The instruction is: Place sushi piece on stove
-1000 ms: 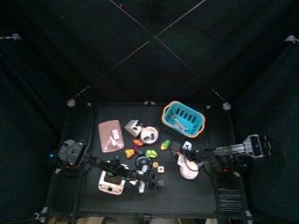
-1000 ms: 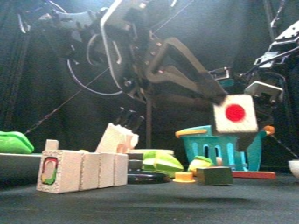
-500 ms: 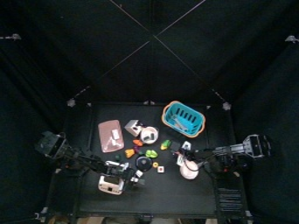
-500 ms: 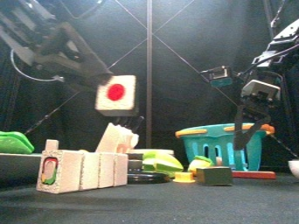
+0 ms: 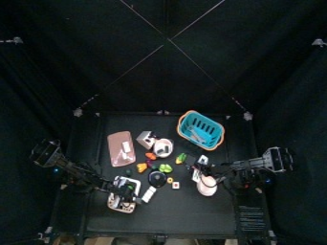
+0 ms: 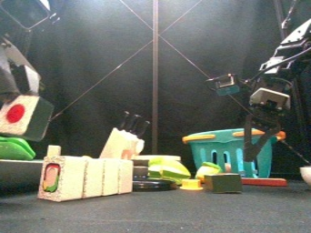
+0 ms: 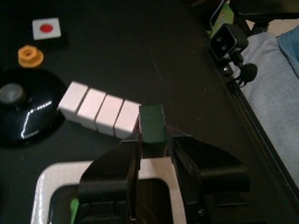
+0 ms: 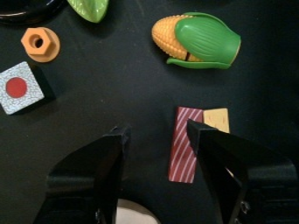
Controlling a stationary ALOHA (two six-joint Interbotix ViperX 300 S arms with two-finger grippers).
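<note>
sushi piece [image 6: 15, 114], white with a red dot, sits pinched between the fingers of the left gripper [image 7: 153, 133], raised clear of the table at the left. the pale stove [image 7: 49, 188] lies below that gripper, beside a row of white blocks [image 7: 100, 111]. at the right, the right gripper [image 8: 155, 131] hovers with fingers spread above a striped piece [image 8: 184, 144], near a toy corn [image 8: 198, 39].

Dim overall; black curtains; wrist views soft.

text: none readable | signs: red dot on white block [image 6: 17, 113]
</note>
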